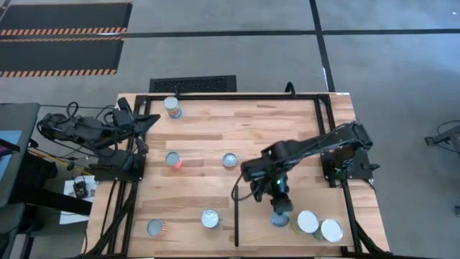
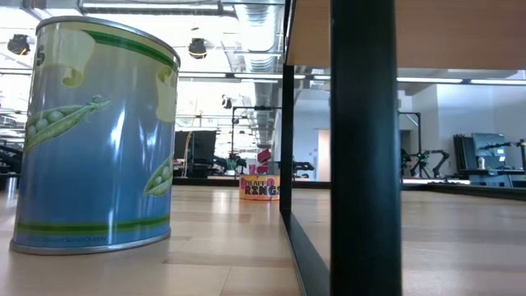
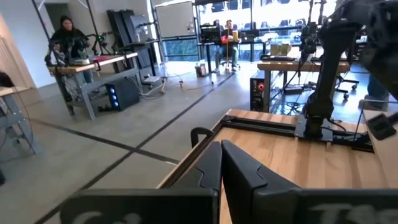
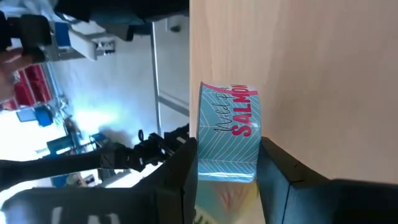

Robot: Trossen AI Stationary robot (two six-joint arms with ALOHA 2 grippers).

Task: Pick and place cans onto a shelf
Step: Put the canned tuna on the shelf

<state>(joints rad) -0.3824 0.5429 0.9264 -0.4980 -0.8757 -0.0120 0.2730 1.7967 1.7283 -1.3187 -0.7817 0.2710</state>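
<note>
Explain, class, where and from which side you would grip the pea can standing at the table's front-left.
Grip the pea can across its straight round side wall, about mid-height, coming down from above. It stands upright on the table with open space around it, so a claw can probably straddle it; the flat lid offers no hold.

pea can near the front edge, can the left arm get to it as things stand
Probably yes, with a long reach: the left end effector is shut and parked at the table's left edge, but a small can with a pink label stands between it and the pea can.
</note>
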